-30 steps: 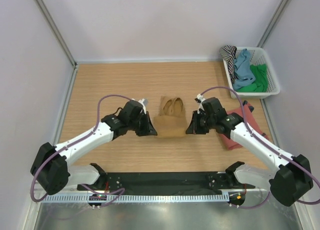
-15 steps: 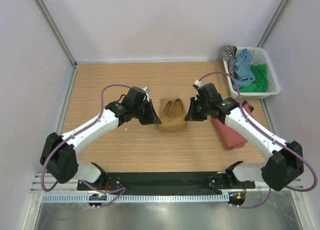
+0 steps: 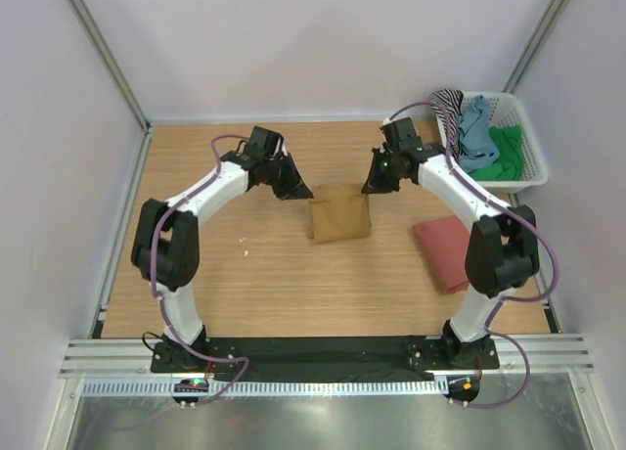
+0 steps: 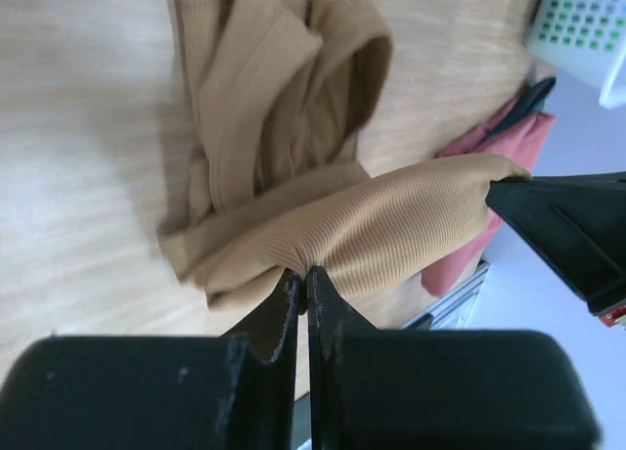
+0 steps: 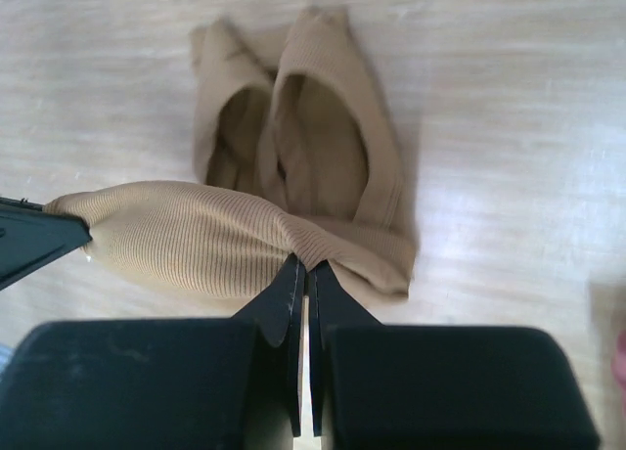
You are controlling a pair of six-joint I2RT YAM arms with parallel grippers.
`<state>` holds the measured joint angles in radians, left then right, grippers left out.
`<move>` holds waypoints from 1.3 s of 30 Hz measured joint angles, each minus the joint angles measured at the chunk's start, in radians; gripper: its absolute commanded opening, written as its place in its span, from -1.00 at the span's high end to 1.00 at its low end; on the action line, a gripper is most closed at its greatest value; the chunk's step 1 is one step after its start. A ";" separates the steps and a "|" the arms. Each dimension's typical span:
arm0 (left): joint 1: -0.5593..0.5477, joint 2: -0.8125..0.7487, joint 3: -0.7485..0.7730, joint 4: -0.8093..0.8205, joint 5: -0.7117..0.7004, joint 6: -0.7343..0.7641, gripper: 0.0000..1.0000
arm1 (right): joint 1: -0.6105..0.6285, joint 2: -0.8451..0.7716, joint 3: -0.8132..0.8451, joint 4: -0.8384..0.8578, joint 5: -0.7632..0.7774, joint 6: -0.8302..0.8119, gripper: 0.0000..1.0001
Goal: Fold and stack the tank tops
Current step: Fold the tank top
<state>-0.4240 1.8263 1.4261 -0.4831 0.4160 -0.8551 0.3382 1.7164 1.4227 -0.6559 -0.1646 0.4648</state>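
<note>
The ochre-brown tank top is partly lifted over the table's middle. My left gripper is shut on its hem corner at the far left. My right gripper is shut on the other hem corner at the far right. Both hold the hem stretched over the straps, which lie on the wood beneath. The rust-red tank top lies folded on the table to the right; it also shows in the left wrist view.
A white basket at the far right corner holds blue, green and striped tops. Walls close in the table on three sides. A black rail runs along the near edge.
Both grippers have carried the tank top's near hem away from the arm bases, over the garment toward the far side. The hem is still held up in the air with the straps uncovered.
</note>
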 measured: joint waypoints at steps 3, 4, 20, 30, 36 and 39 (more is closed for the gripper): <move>0.022 0.125 0.097 -0.003 0.026 -0.001 0.92 | -0.020 0.105 0.066 0.012 -0.004 0.000 0.91; 0.031 0.163 0.132 -0.008 0.032 -0.001 0.91 | -0.028 0.141 0.091 0.013 -0.006 0.002 0.91; 0.105 0.642 0.657 -0.075 0.048 -0.023 -0.25 | -0.116 0.521 0.411 0.117 -0.063 0.052 -0.25; 0.135 0.527 0.602 -0.105 -0.014 0.010 -0.54 | -0.120 0.412 0.288 0.195 -0.058 0.041 -0.42; 0.116 0.316 0.501 -0.092 -0.056 0.034 -0.36 | -0.120 0.238 0.177 0.275 -0.085 0.028 0.11; 0.070 0.242 0.457 -0.049 -0.039 0.019 -0.05 | -0.123 0.204 0.146 0.346 -0.182 0.047 0.55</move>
<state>-0.3538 2.0682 1.8828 -0.5323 0.3767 -0.8364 0.2153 1.9209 1.5684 -0.3096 -0.3466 0.5121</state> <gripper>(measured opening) 0.587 0.324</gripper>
